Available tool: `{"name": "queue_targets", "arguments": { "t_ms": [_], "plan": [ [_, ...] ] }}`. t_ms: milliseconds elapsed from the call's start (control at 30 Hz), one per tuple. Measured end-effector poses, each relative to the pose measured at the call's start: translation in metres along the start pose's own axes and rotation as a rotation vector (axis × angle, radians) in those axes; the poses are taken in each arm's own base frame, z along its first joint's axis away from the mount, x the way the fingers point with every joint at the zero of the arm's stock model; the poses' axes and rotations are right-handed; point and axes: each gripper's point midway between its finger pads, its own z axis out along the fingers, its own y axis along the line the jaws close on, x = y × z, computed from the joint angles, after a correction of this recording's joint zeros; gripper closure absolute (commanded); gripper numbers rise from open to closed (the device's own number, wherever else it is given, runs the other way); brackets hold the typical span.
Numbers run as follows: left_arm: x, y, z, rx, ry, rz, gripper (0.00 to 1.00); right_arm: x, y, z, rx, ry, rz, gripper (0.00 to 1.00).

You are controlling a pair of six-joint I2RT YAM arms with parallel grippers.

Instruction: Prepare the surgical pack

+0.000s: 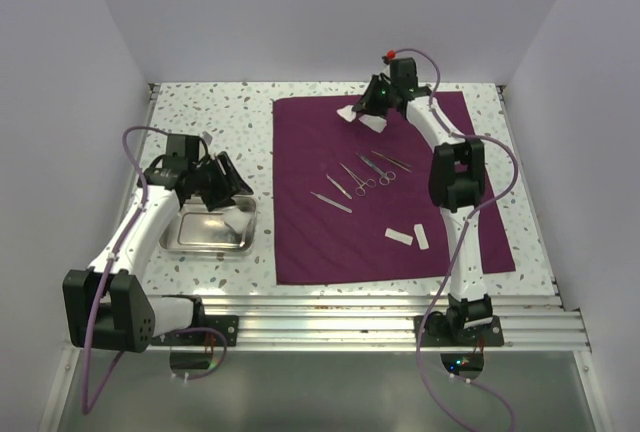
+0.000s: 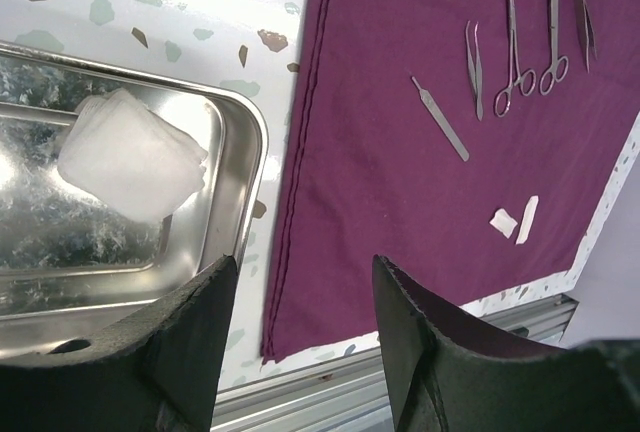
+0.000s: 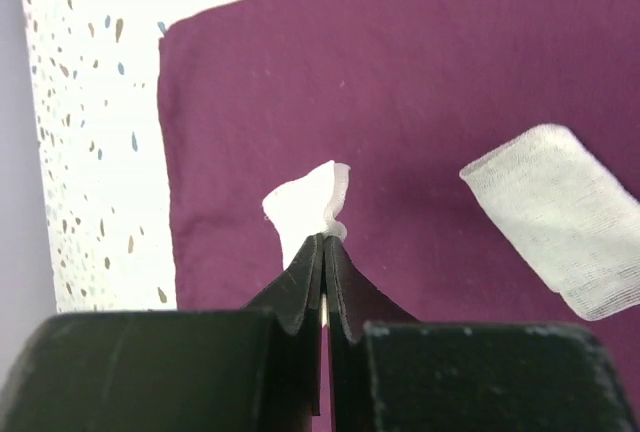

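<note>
As right wrist shows, jaws pinching gauze [image 3: 308, 204]

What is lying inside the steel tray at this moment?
One folded white gauze square lies in the steel tray; the visible floor is otherwise bare. The left tool hides its near corner.

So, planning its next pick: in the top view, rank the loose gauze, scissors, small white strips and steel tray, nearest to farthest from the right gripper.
From the right gripper:
1. loose gauze, just beside it on the purple cloth, far end.
2. scissors, mid-cloth.
3. small white strips, toward the cloth's near edge.
4. steel tray, off the cloth, on the left.
</note>
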Motion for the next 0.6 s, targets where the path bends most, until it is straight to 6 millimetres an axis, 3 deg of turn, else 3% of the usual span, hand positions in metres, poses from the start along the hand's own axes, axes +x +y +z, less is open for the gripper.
{"name": "queue_targets", "arguments": {
  "t_ms": [167, 600],
  "plan": [
    [0.000, 0.000, 0.001, 0.003, 0.002, 0.000, 0.40, -0.016, -0.003, 0.000, -0.004, -0.033, 0.002, 1.00],
    [0.003, 0.002, 0.009, 0.003, 0.035, 0.000, 0.40, -0.027, -0.067, 0.000, 0.069, -0.039, 0.062, 1.00]
  ]
}}
